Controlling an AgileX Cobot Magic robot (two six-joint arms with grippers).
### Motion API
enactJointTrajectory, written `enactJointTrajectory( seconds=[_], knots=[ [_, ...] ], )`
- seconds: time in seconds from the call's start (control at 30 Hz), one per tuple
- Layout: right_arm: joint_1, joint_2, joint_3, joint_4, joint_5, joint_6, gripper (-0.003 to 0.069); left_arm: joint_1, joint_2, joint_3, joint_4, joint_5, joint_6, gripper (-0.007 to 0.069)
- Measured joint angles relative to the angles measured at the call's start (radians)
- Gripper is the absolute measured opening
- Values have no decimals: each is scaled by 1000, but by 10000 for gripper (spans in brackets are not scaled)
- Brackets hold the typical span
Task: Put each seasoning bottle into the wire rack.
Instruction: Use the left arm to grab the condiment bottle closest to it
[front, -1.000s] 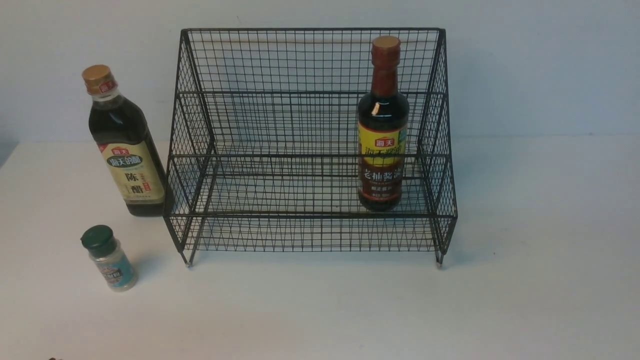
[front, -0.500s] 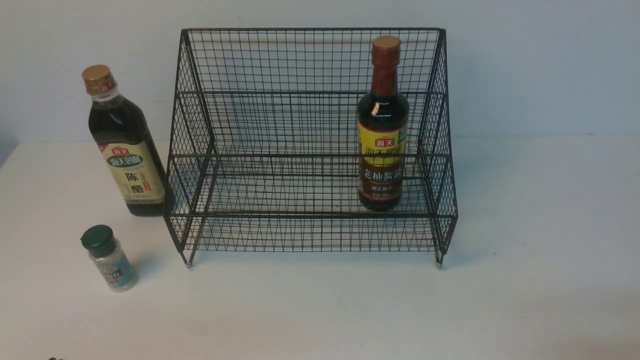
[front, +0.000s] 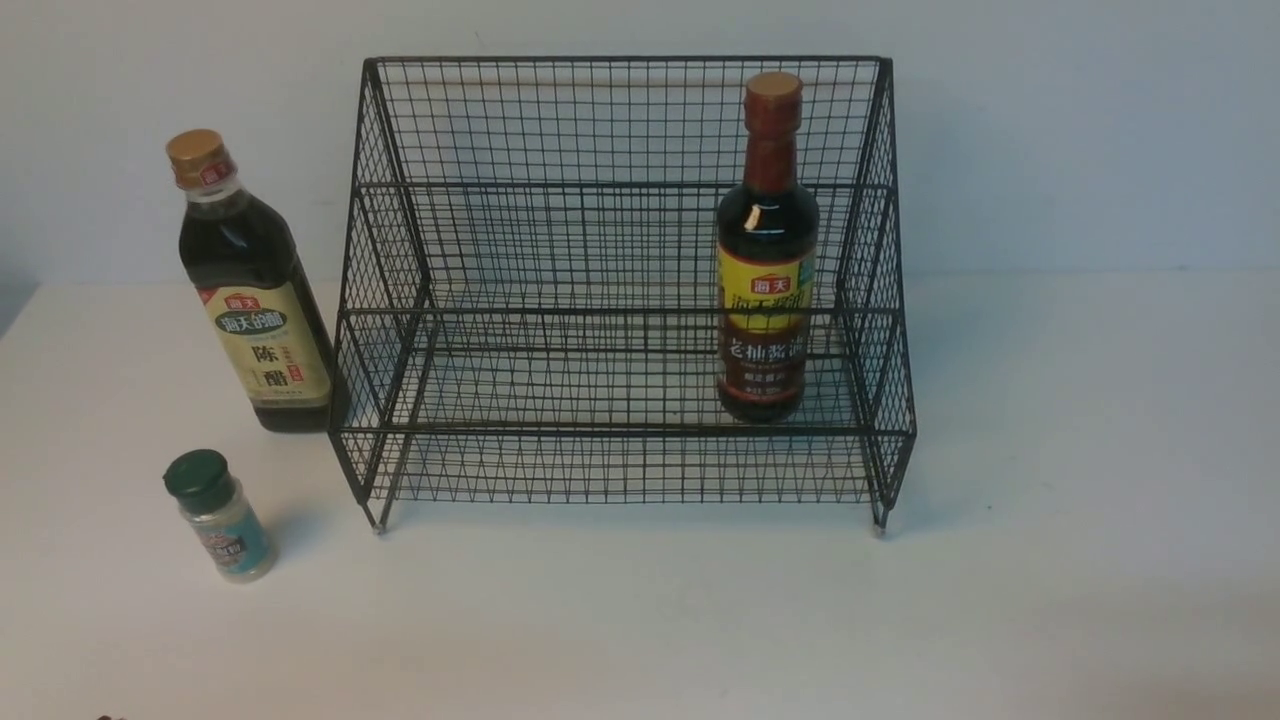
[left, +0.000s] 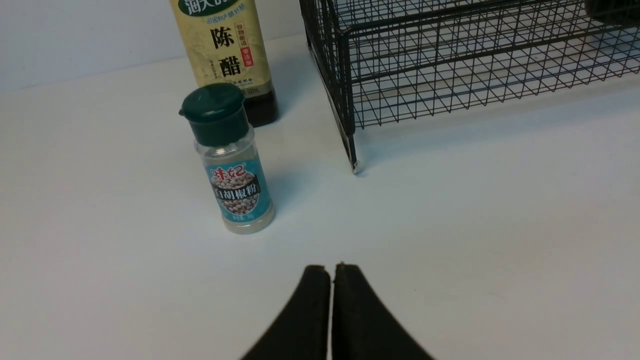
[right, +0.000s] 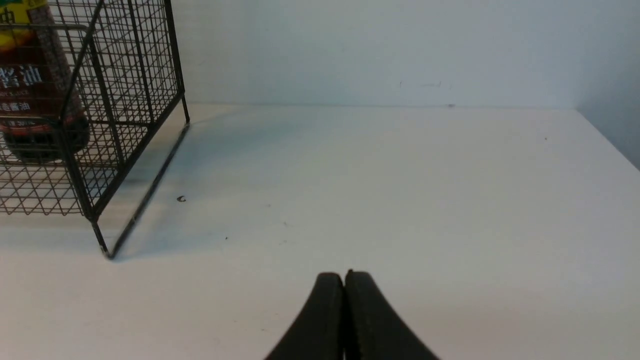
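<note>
Nearest: left gripper (left: 331, 267) and right gripper (right: 344, 275), both pinched closed, empty, low over the table (front: 640, 620). Just beyond the left one: shaker (front: 220, 518), upright, outside the rack (front: 600, 120). Farther: gold-cap bottle (front: 252, 300), upright against the rack's left wall, perhaps touching. Inside, lower tier, right end: brown-neck bottle (front: 765, 260), upright.

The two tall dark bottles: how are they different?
The gold-capped bottle has a cream label; the brown-necked bottle has a yellow and red one. The gold-capped bottle stands on the table beside the wire rack; the brown-necked bottle stands inside it. Both are tall, dark and upright.
</note>
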Motion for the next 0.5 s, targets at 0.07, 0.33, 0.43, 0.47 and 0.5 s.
enactJointTrajectory(
  seconds=[0.07, 0.33, 0.43, 0.47, 0.5],
  knots=[
    [0, 0, 0, 0, 0, 0, -13, 0, 0, 0, 0, 0, 0, -5],
    [0, 0, 0, 0, 0, 0, -13, 0, 0, 0, 0, 0, 0, -5],
    [0, 0, 0, 0, 0, 0, -13, 0, 0, 0, 1, 0, 0, -5],
    [0, 0, 0, 0, 0, 0, -13, 0, 0, 0, 8, -1, 7, -5],
    [0, 0, 0, 0, 0, 0, -13, 0, 0, 1, 24, -4, 21, -5]
  ],
)
